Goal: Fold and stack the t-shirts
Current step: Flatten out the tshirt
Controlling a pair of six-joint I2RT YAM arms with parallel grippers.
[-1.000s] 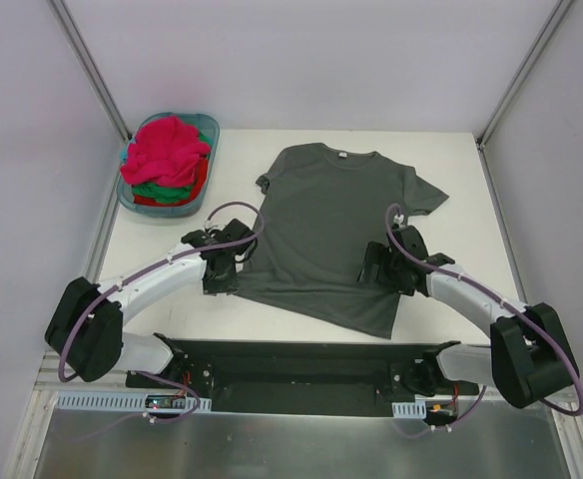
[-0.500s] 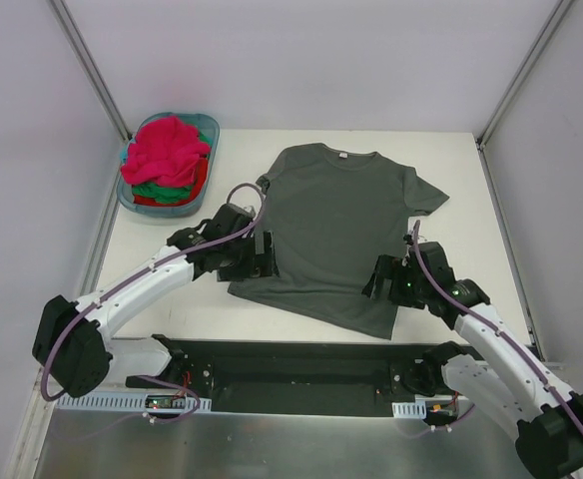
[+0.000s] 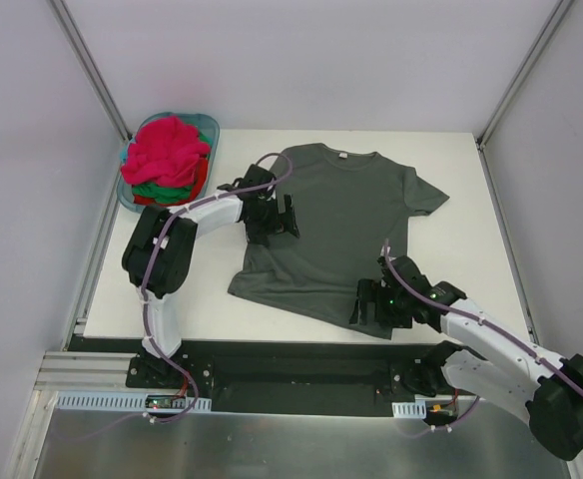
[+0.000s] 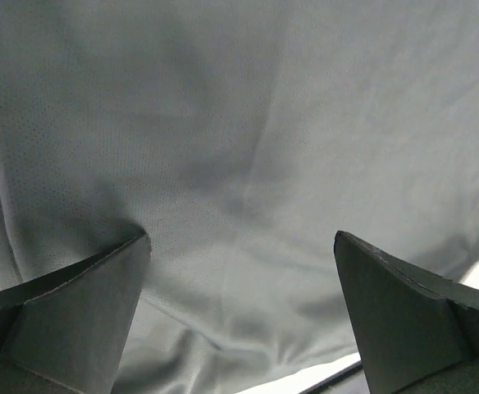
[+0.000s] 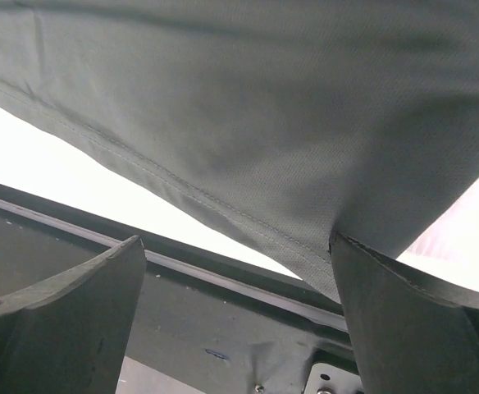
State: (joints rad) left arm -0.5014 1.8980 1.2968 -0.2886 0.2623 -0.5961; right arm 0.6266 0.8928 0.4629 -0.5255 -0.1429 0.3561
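Observation:
A dark charcoal t-shirt (image 3: 336, 225) lies spread flat, front up, collar at the far side, on the white table (image 3: 162, 284). My left gripper (image 3: 275, 218) is open and hovers over the shirt's left side, below the left sleeve. In its wrist view the grey cloth (image 4: 248, 123) fills the picture, and nothing is between the fingers of the left gripper (image 4: 241, 238). My right gripper (image 3: 369, 304) is open at the hem's near right corner. In the right wrist view the hem (image 5: 223, 205) runs above the right gripper (image 5: 235, 240), and the right fingertip touches the cloth corner.
A teal basket (image 3: 210, 126) at the far left holds crumpled pink-red (image 3: 167, 148), green (image 3: 155, 187) and red (image 3: 199, 176) shirts. A black rail (image 3: 291, 359) runs along the table's near edge, just beneath the right gripper. Walls enclose both sides and the back.
My left arm has swung from the hem's near left corner up to the shirt's left side. My right gripper has drawn back from the shirt's right side to the near right hem corner.

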